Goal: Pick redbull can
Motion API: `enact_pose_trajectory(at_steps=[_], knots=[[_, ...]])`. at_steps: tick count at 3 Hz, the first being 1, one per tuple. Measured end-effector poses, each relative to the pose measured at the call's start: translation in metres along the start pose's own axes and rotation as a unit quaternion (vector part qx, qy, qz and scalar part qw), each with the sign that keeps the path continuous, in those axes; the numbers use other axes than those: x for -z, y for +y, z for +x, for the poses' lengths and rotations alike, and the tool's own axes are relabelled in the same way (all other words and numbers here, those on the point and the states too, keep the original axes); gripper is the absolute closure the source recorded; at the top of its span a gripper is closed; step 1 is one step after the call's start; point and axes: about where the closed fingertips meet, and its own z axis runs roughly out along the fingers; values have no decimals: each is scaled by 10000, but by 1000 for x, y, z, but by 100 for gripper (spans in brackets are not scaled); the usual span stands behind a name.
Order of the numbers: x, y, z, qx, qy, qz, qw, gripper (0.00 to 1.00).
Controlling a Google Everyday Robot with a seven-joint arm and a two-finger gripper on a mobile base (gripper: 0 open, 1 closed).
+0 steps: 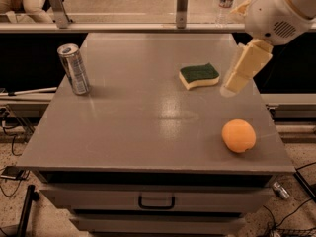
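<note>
- Big grey cabinet table (148, 147) fills the floor here, drawers below, top mostly bare.
- The white robot arm (281, 9) hangs in from the far right corner, well across from its target.
- The gripper (236, 80) points down at the right edge, just right of the sponge. It is wide open; nothing is in it.
- The redbull can (74, 69) stands upright at the far left, close to the table's left edge, untouched.
- The green-and-yellow sponge (199, 75) lies right in the line across; a low sweep could drag it.
- The orange (238, 136), near right, may roll if bumped.
- Biggest worry: that slim can tips or skids off the left edge if nudged off-centre.
</note>
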Motion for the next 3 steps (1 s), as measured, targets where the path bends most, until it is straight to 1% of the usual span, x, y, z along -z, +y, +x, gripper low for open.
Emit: enact_pose_trajectory(at_steps=[1,2,3], knots=[[-32,-24,-46,-82,-782,-135,9968,0],[-76,-37,-98,-544,-1474,-514,9862,0],[-80,-34,-101,-528,-1529,-590,9851,0]])
